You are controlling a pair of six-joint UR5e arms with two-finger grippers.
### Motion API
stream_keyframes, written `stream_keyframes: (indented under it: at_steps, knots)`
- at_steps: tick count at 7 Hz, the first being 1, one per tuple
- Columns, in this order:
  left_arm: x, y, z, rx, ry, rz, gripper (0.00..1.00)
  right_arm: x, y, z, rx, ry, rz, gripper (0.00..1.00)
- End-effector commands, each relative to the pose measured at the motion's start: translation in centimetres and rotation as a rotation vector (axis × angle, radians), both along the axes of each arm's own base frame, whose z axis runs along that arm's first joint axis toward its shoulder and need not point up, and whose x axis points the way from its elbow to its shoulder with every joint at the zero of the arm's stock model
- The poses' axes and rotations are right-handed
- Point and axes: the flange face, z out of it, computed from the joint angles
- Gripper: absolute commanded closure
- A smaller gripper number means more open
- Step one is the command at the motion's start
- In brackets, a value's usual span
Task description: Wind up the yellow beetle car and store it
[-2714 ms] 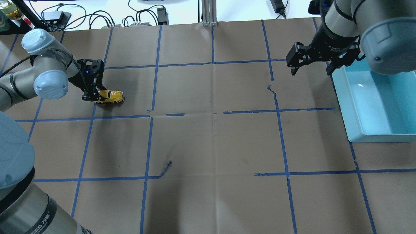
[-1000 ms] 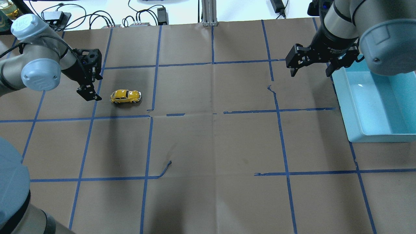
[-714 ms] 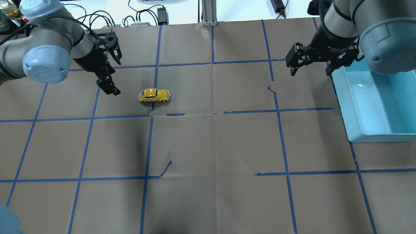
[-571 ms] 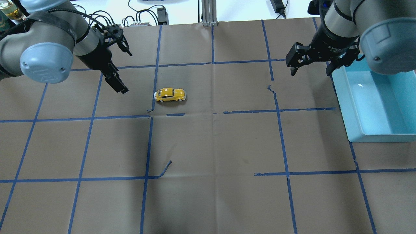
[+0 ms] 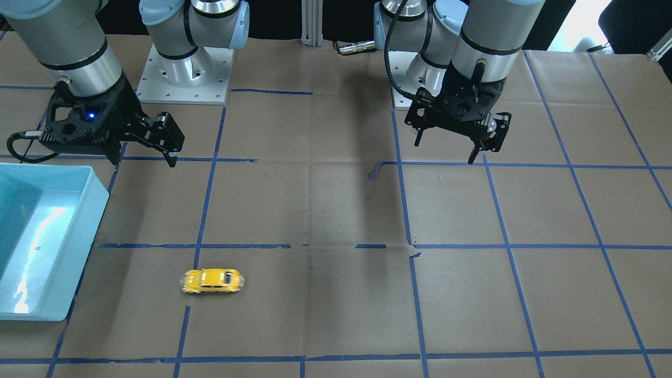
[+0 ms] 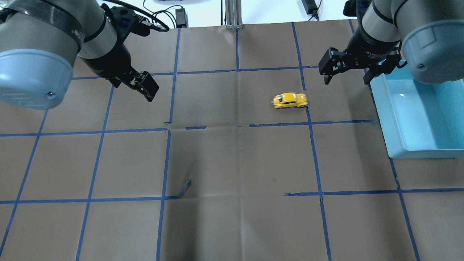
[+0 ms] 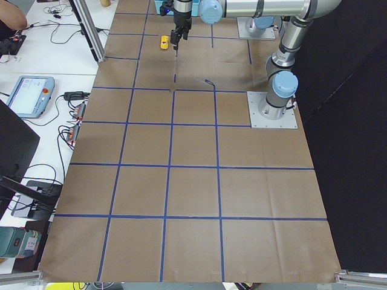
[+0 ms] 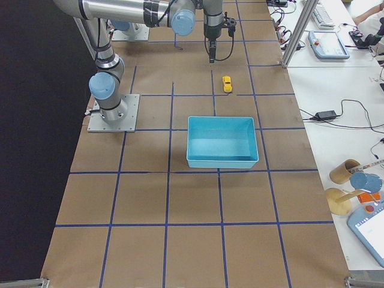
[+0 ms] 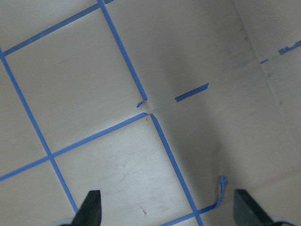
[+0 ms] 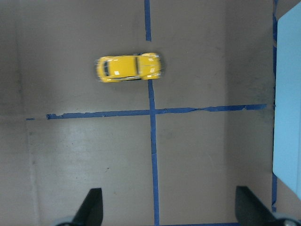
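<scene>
Yellow beetle car (image 6: 290,100), blurred, sat loose on brown paper (image 6: 235,163) just ahead of right gripper's (image 6: 346,81) wide-spread, empty fingers; left gripper (image 5: 445,149) equally spread, empty, well apart.

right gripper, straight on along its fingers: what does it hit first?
Probably the brown paper on the table, near a blue tape line. The right gripper points down; the yellow beetle car is off that line.
</scene>
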Motion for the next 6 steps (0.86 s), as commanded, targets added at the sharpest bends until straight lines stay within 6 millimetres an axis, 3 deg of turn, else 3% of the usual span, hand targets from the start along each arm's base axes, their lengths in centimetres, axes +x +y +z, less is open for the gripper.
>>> stream_keyframes:
  at_steps: [1, 4, 6]
  knots:
    - [1.2, 0.4, 1.3, 0.026, 0.015, 0.203, 0.00, -0.1, 0.1, -0.2, 0.004, 0.001, -0.001, 0.00]
    - [1.3, -0.4, 2.7, 0.044, 0.013, 0.242, 0.00, 0.2, 0.3, -0.1, 0.003, 0.001, 0.028, 0.00]
    - [1.3, -0.2, 2.8, 0.042, 0.013, 0.242, 0.00, -0.1, -0.2, -0.7, 0.006, 0.018, 0.365, 0.00]
